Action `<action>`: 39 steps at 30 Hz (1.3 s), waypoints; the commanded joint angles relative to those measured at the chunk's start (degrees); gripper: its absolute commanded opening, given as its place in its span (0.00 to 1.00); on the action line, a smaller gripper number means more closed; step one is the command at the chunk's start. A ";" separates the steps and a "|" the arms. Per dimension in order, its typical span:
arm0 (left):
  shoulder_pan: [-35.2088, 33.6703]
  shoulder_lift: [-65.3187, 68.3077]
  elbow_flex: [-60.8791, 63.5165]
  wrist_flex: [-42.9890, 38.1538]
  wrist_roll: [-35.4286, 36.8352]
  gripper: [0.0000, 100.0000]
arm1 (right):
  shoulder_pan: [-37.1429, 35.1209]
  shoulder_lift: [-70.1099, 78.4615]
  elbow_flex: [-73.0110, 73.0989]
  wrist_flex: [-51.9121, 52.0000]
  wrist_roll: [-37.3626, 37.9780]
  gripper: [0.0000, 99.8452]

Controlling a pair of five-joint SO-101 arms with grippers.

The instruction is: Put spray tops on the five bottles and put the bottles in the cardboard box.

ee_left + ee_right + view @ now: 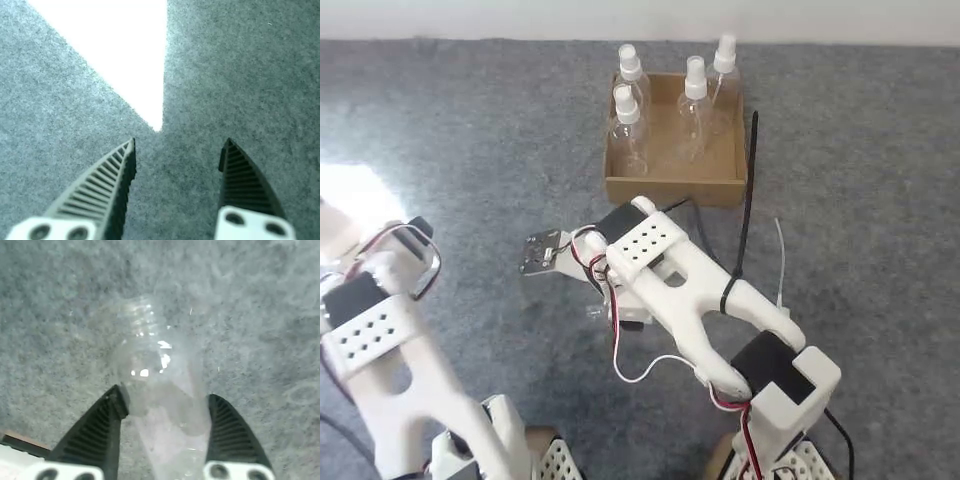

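The left arm sits at the near left edge of the grey carpet (470, 150), its white upper link angled up from the base and the wrist bent so that the left gripper (420, 262) hangs about a hand's width above the floor. In its wrist view the left gripper (180, 142) is spread wide with nothing between the ribbed black fingers (107, 190), and it points at bare carpet beside a bright sunlit patch (120, 50). In the high view that patch (360, 195) lies just beyond the left arm.

Toward the middle, the right arm stretches from its base at the near right diagonally forward and to the left, with the forearm low and nearly level and red and white wires looping beside it. The right gripper (545, 255) is down at carpet level, well short of the box. In its wrist view the right gripper (165, 392) grasps a clear uncapped bottle (150, 340). A black finger (102, 430) lies against each side of the body, and the threaded neck points away, bare of any spray top.

Beyond it, at the far side, stands the cardboard box (670, 188) with four capped bottles (627, 115) upright inside, two to the left and two to the right. A black cable (750, 190) runs along the box's right side, and a thin white tube (781, 260) lies on the carpet just right of the arm
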 commanded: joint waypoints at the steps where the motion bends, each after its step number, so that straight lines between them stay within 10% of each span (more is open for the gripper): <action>1: -0.26 -1.93 -0.57 -0.70 0.44 0.25 | -1.89 -0.84 -3.43 0.84 -2.55 0.22; 39: -0.26 -1.93 -0.57 -0.70 0.44 0.25 | -12.09 14.29 -20.92 5.32 -2.55 0.30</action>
